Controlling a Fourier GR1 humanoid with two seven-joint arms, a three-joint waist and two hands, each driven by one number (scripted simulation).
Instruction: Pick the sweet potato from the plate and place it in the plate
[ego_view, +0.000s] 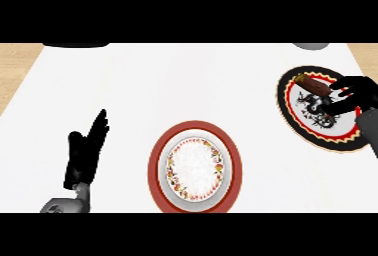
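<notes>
My right hand (353, 95) curls around the sweet potato (313, 85), not yet lifted off the black-rimmed plate (319, 136) at far right (left hand (85, 150) rests open); transfer to the red-rimmed plate (195, 130) remains.

The white counter top (148, 90) fills the view, with strips of tan wood showing along its edges at 9 and 3 o'clock. Two plates rest on it, well apart: a red-rimmed plate (156, 172) toward 6 o'clock and a black-rimmed plate (286, 112) toward 3 o'clock.
</notes>
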